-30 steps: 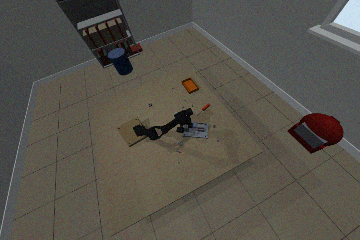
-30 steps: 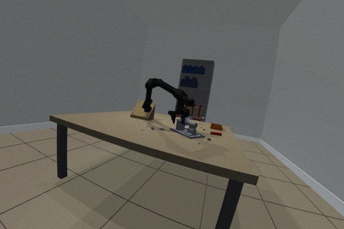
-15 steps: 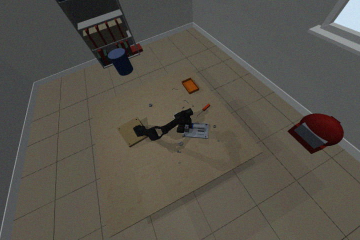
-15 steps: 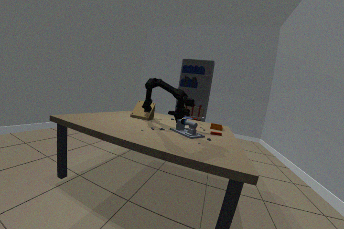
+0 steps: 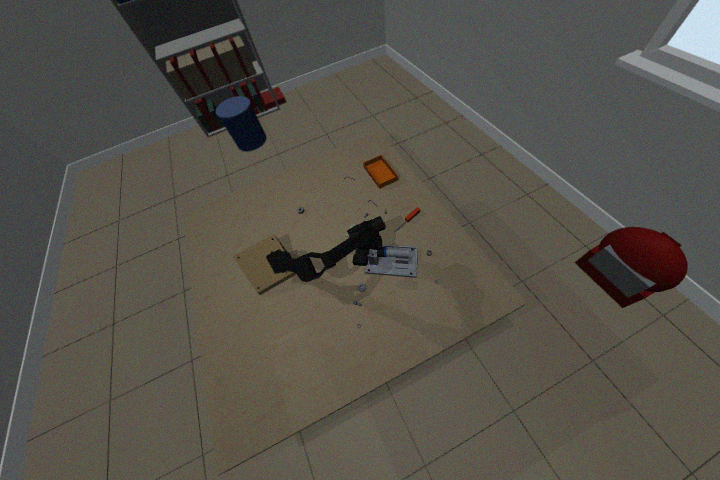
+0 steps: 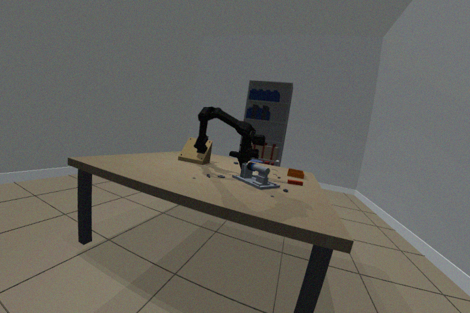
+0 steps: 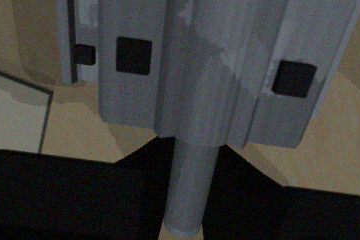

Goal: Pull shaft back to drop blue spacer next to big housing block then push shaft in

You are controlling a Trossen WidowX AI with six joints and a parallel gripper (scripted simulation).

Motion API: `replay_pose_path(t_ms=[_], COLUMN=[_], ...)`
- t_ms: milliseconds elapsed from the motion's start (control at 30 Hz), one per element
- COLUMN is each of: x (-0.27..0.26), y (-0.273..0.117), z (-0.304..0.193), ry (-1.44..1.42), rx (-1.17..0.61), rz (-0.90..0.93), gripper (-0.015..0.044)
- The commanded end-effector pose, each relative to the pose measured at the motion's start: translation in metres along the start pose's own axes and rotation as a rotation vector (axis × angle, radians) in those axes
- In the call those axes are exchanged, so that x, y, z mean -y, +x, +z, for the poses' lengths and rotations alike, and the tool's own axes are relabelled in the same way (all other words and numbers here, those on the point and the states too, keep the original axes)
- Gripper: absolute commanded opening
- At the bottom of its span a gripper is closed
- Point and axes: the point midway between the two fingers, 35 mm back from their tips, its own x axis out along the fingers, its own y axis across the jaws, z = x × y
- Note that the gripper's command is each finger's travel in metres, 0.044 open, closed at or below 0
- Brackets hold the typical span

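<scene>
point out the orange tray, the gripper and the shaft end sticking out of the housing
orange tray [image 5: 380, 172] [image 6: 295, 175]: top, exterior; floor, front wall
gripper [image 7: 188, 137]: wrist; between fingertips
shaft [image 7: 190, 187]: wrist; protruding end

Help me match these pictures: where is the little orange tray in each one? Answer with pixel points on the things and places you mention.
Top: the orange tray [image 5: 380, 171] [image 6: 296, 174] lies above and right of the picture's middle, beyond the orange screwdriver handle [image 5: 412, 214] [image 6: 295, 182].
Exterior: near the table's right edge, just behind that handle.
Wrist: not in it.
Shared landmark: the grey housing [image 5: 383, 271] [image 6: 262, 178] [image 7: 198, 90], in all three, filling much of the wrist view's upper part.
</scene>
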Motion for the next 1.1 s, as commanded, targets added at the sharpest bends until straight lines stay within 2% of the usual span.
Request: replay_pose_path(t_ms=[0,1067], x=[0.0,0.0], y=[0.0,0.0], z=[-0.003,-0.013], ry=[0.002,0.001], rx=[0.001,0.001], rz=[-0.004,-0.004], gripper=[0.0,0.0])
